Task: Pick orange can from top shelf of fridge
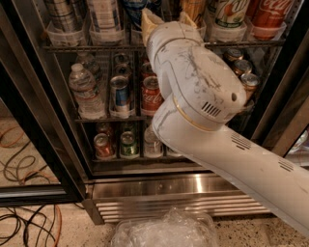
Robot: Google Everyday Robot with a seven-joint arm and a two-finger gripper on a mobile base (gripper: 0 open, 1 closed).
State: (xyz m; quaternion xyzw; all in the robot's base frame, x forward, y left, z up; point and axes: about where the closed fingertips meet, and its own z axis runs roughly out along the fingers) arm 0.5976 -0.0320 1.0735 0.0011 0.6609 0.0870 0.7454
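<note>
A white robot arm reaches into a drinks fridge [169,190]. Its end effector [169,21], released with tips spread, is up at the top shelf [72,48], just left of the orange can [194,7]. The can stands among tall cans in clear lane trays [63,34]. This looks like the approach step. Next, the end effector should shift right to straddle the can, then clench.

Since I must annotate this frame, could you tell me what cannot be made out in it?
- Orange can: top cut by the upper edge, base hidden by the gripper, which is at the top shelf.
- Contact between gripper and can: hidden by the arm, camera view.
- Fridge racks at right: hidden by the arm.
</note>
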